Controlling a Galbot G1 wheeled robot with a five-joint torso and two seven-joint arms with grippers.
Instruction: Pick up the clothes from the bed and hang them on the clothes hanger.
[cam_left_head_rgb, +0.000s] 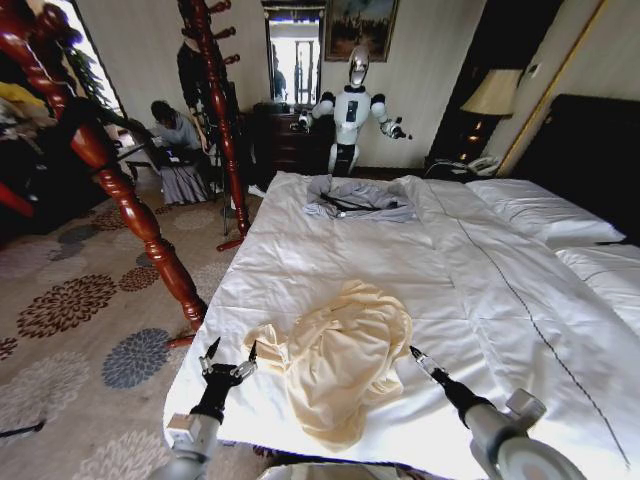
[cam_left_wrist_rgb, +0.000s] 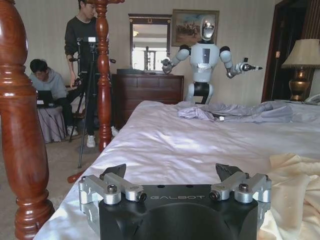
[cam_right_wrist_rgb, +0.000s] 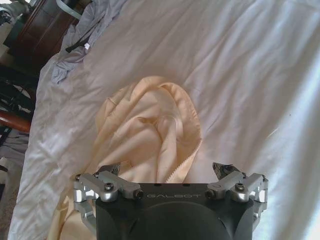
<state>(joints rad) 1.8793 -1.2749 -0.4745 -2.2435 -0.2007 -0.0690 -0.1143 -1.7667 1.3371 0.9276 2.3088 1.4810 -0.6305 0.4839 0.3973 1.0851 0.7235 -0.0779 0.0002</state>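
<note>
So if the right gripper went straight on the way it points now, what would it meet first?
Most likely the crumpled pale cream-yellow sweatshirt: the right gripper, fingers open, points at its folds on the white-sheeted bed. How high it sits above the fabric is unclear.

Left claw (cam_left_head_rgb: 232, 352) and right claw (cam_left_head_rgb: 413, 353), both spread wide.
</note>
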